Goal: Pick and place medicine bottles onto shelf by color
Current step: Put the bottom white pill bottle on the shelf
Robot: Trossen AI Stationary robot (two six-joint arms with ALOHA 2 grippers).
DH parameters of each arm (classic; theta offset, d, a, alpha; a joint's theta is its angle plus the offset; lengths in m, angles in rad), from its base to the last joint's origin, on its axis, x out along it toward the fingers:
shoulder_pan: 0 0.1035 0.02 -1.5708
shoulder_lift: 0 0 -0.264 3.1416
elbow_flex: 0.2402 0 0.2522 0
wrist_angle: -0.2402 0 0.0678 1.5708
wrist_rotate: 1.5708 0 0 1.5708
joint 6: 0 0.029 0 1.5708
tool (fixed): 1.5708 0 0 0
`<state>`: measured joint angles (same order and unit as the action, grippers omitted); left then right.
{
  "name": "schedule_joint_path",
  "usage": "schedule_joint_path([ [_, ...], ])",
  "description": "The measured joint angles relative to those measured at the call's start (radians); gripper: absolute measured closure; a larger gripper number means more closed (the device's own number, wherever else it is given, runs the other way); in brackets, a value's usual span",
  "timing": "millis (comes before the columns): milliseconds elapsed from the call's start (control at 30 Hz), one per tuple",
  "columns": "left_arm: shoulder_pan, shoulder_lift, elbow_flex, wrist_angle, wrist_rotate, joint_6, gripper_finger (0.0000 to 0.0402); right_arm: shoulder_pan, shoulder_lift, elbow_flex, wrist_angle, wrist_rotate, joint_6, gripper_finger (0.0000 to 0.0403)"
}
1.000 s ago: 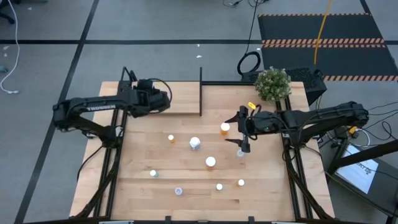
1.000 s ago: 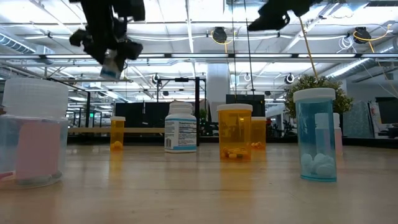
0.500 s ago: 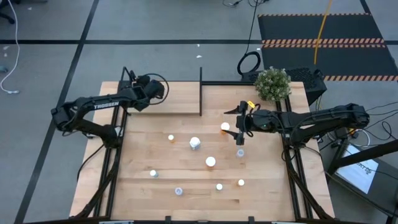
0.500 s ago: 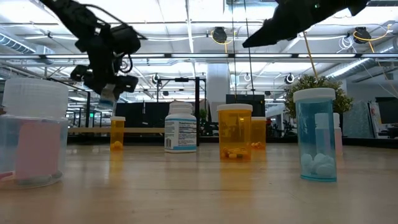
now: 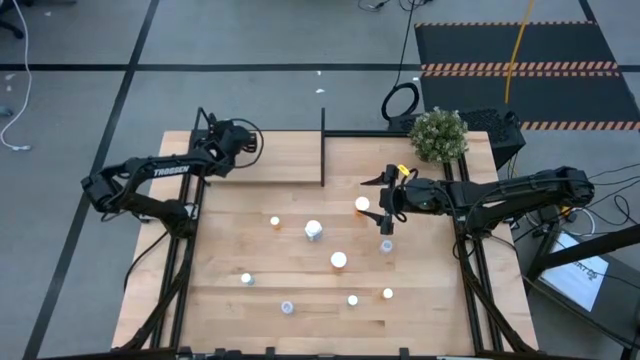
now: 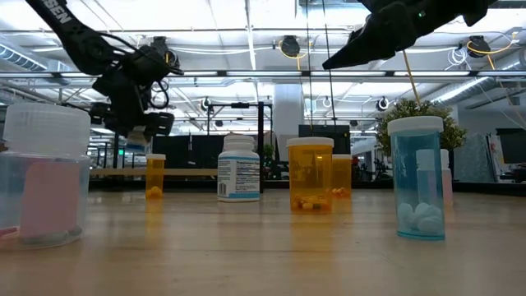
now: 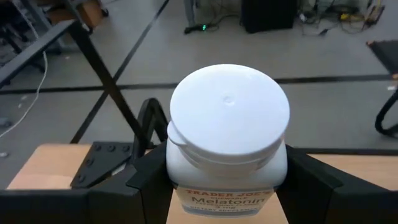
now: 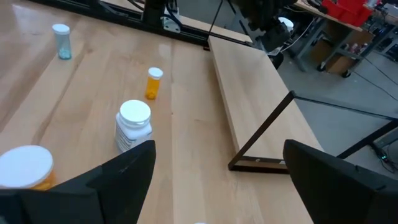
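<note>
Left pincer (image 7: 227,186): clamped on white round-capped plastic medicine bottle (image 7: 227,134), raised over far-left corner of light-wood plank shelf (image 5: 285,158) at surface's far edge. Right pincer (image 5: 383,205): fingers apart, holding nothing, above orange bottle with white cap (image 5: 362,205) just right of surface's middle.

We see the right gripper (image 8: 214,180), fingers (image 8: 118,174) spread wide with nothing between them; a white bottle (image 8: 133,125); a small orange bottle (image 8: 153,83); a pale blue bottle (image 8: 61,40); an orange bottle (image 8: 26,167), white-capped, nearest; the shelf (image 8: 261,102), with black frame.
</note>
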<state>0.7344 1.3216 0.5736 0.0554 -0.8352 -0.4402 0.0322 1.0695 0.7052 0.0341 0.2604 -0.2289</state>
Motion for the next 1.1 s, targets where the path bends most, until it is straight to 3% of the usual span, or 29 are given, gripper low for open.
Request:
schedule_joint_path([
  [567,0.091,0.000,-0.128,0.209,0.078,0.093,0.0169,0.000,0.000,0.000,0.017,-0.003,-0.027,0.0054],
  [1100,0.103,0.000,-0.135,0.258,0.104,0.053,0.0169,0.000,0.000,0.000,0.056,-0.003,-0.048,0.0054],
])
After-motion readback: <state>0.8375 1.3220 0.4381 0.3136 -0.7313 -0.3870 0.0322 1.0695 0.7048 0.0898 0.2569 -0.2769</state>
